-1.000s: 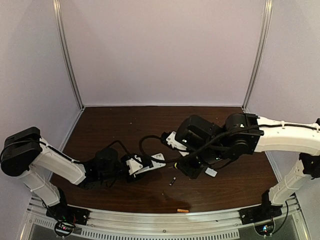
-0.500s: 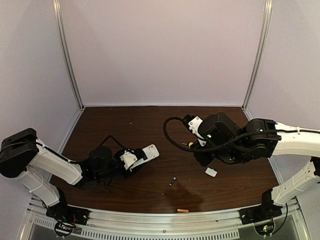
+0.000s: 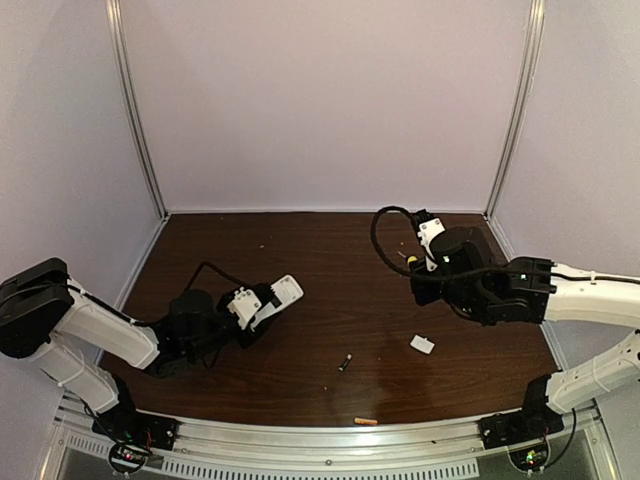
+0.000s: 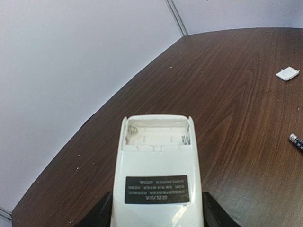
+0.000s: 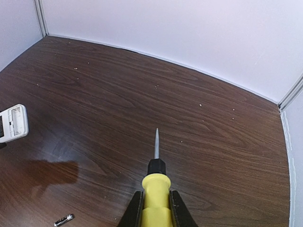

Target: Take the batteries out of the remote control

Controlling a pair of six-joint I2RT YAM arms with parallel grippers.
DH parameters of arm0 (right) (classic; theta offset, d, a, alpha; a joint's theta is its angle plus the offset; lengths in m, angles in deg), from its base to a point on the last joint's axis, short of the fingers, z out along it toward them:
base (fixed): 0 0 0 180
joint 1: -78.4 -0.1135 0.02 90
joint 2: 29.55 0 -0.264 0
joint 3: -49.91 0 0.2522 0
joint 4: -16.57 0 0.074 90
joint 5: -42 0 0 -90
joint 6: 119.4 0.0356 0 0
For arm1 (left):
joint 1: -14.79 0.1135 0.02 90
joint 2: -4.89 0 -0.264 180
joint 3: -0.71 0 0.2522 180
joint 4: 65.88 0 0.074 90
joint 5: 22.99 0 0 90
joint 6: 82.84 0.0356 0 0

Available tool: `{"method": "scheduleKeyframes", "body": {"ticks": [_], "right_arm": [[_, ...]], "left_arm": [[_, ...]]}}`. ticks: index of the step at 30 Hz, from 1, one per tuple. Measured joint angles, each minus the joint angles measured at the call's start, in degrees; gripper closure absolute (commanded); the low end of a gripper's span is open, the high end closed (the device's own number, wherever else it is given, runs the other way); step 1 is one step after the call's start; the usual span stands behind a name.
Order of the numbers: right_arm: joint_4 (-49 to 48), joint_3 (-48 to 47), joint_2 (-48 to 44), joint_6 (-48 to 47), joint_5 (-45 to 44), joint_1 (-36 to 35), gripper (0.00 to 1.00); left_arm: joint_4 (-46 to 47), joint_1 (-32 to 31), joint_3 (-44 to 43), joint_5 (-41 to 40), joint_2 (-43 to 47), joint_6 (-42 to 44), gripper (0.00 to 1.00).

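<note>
Remote control (image 3: 283, 293): a white bar with its labelled back facing up, held off the worktop (image 3: 300, 240) at about 9 o'clock from the centre.
Battery bay (image 4: 156, 135): the cover is off. In the left wrist view the contacts show and both slots look bare.
Dark battery (image 3: 345, 362): lies loose on the wood at 6 o'clock, apart from the remote.
Orange-copper battery (image 3: 366, 421): also at 6 o'clock, further toward the near edge.
Left claw (image 4: 158, 218): clamped on the remote's lower end, one finger on each long side.
Right claw (image 5: 155, 210): at 2 o'clock, closed around the yellow handle of a screwdriver (image 5: 156, 189). The tip points at bare wood, well apart from the remote.
Step in hand: judging by the bare bay and two loose cells, the unloading looks done, with only the put-down left.
Next move: probably a gentle lowering of the remote, flat on the wood and away from the dark cell.
Around: a small white chip (image 3: 422, 344) at 4 o'clock, possibly the bay cover, though I cannot tell.
In the way: little. The dark battery lies nearest the remote and could roll if nudged.
</note>
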Motion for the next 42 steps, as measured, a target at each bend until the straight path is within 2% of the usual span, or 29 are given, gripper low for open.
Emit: {"method": "scheduleKeyframes", "body": {"ticks": [7,20,25,30,42], "right_arm": [[-10.69,5.29,3.21,1.86,-0.07,2.08,1.0],[-28.59,7.96,19.04,4.07,-1.88,5.84,1.0],[-31.85,7.15,24.79,4.17,-1.01,7.69,1.0],[-34.67,6.86,28.28,4.85,1.22,9.35,0.92],[-36.89,6.86,32.94,6.95,5.16,10.93,0.82]], "left_arm": [[0.44,1.49,0.2,-0.87,0.0,-1.44,1.0],[0.44,3.21,0.24,-1.29,-0.02,-3.23,1.0],[0.44,3.28,0.24,-1.46,-0.24,-3.28,1.0],[0.33,3.5,0.24,-1.46,-0.83,-3.28,1.0],[-0.13,3.54,0.24,-1.44,-0.83,-3.48,1.0]]}}
